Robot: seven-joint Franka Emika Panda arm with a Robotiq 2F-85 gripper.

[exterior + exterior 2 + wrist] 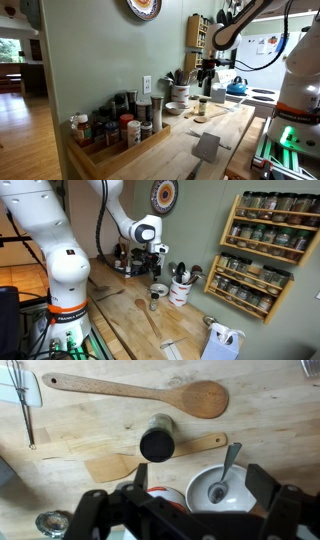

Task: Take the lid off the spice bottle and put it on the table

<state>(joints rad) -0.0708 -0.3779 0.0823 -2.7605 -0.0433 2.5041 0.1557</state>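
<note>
Barely begun: hovers with claw wide open and empty above spice bottle, lid still on; yet to grip, lift off, set down on desk.

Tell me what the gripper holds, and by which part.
Nothing. The gripper is open, its jaws apart and empty, clear of the spice bottle, whose lid is on and untouched.

arm: white shells | joints: black | claw: black | cable: black
</note>
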